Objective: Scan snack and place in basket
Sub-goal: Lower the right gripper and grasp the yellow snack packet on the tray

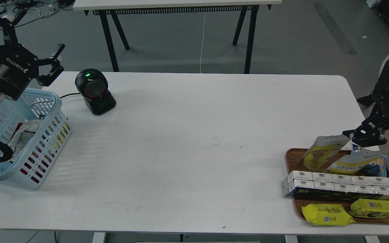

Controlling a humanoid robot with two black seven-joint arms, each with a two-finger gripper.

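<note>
The right gripper (366,135) is dark and half cut off, but it is open; the left gripper (32,45) gapes empty above the basket (51,111). Three snacks stand on the tray (292,158), with two yellow packs (326,215) nearer.

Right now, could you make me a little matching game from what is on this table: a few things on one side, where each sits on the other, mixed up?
Things:
1. snacks
2. basket
3. scanner
4. right hand

Places:
A. at the table's left edge, under the left hand
B. standing on the wooden tray, far right
C. just above the tray's back corner, beside a pouch top
D. on the table, just right of the basket, green light on

Pairs: 1-B, 2-A, 3-D, 4-C
</note>
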